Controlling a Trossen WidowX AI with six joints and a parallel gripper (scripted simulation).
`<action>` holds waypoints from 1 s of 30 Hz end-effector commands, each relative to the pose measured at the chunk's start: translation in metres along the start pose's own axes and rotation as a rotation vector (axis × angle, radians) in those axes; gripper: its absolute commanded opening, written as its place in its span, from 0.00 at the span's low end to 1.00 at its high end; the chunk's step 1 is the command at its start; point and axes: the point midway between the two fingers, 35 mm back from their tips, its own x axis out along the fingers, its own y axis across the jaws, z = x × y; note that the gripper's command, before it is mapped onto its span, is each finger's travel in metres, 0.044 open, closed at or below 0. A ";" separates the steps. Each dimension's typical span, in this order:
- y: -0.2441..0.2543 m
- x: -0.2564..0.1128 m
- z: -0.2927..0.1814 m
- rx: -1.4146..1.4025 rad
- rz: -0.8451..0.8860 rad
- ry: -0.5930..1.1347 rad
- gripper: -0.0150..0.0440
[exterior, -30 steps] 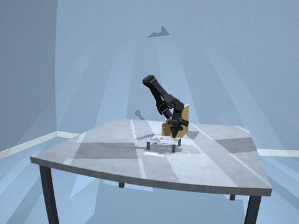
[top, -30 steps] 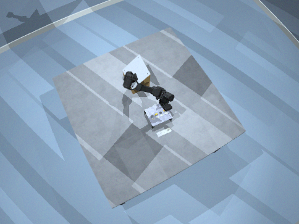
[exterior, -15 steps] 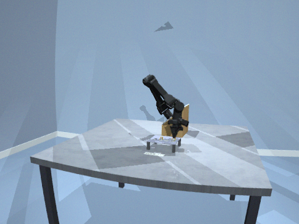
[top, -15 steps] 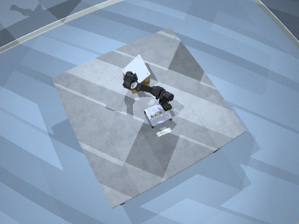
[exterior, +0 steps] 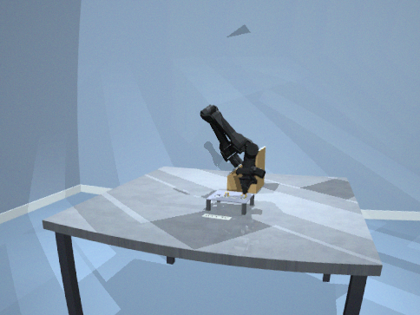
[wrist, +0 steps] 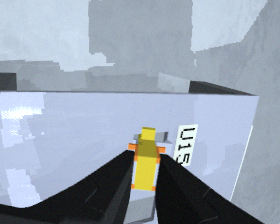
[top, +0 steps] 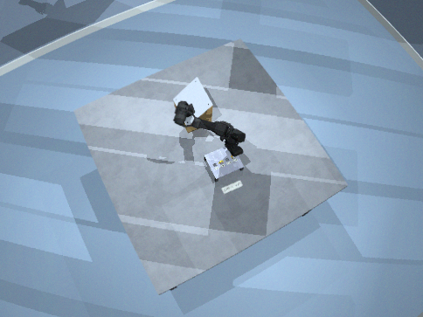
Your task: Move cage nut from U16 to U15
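One raised rail plate (top: 211, 157) (exterior: 213, 197) (wrist: 78, 130) stands on the desk (top: 153, 240) (exterior: 173, 234) (wrist: 245, 60), with one label strip (top: 232, 187) (exterior: 217, 217) near it. The pincer (top: 233, 156) (exterior: 246, 193) (wrist: 145, 161) grips the yellow cage nut (wrist: 145, 167) over the hole beside the one readable tag, U15 (wrist: 185, 145) — two black fingers hide its sides, and whether it is seated I cannot tell.
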 end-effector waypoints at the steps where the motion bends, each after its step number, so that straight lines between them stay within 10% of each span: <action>1: 0.000 0.000 -0.001 -0.003 -0.009 0.005 0.30; 30: 0.001 0.000 -0.001 -0.003 -0.004 0.005 0.30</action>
